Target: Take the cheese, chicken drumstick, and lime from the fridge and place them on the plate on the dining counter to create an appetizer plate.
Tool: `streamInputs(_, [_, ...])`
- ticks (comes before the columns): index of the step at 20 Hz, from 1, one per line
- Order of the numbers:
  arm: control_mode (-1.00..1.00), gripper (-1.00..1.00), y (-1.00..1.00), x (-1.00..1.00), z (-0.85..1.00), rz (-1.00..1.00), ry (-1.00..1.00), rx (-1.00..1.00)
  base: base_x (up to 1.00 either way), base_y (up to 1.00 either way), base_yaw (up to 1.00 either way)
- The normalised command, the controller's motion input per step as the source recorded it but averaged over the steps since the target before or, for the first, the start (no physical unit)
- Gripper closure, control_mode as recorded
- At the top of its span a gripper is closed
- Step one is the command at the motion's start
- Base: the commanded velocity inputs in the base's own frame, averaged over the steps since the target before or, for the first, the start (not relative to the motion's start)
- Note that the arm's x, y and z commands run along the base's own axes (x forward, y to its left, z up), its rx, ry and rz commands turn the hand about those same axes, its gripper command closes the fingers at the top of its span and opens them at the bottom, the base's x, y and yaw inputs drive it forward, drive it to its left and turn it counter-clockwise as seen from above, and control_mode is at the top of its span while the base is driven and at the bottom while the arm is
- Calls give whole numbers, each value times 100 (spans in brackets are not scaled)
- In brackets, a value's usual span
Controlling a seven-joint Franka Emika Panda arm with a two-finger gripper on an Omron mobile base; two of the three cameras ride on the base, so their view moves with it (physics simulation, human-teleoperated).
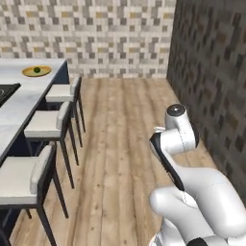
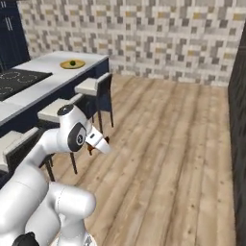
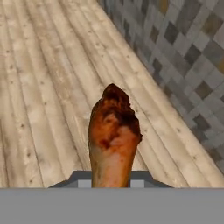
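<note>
My gripper (image 3: 111, 178) is shut on the chicken drumstick (image 3: 113, 135), a reddish-brown piece that stands up between the fingers and hangs over the wooden floor. In the right base view the hand (image 2: 97, 141) points down beside the stools, and a bit of the drumstick (image 2: 90, 150) shows under it. Far off, the yellow-rimmed plate (image 1: 44, 72) (image 2: 65, 64) lies at the end of the dining counter (image 1: 29, 96) (image 2: 53, 79). The dark green lime (image 1: 36, 70) (image 2: 72, 62) rests on it. The cheese and the fridge are out of view.
Three white-seated stools (image 1: 45, 124) (image 2: 93, 86) line the counter's side between me and the plate. A black cooktop (image 1: 6, 92) (image 2: 17, 79) is set in the counter. A dark stone wall (image 1: 211, 72) runs along the right, with open wooden floor (image 1: 125, 125) between.
</note>
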Motion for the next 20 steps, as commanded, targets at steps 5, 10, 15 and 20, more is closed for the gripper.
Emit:
streamInputs(5, [100,100,0,0,0,0,0,0,100,-84,53])
streamInputs(10, [100,100,0,0,0,0,0,0,100,-86,54])
streamInputs(15, [100,100,0,0,0,0,0,0,100,-95,52])
streamInputs(20, [100,100,0,0,0,0,0,0,100,-100,48])
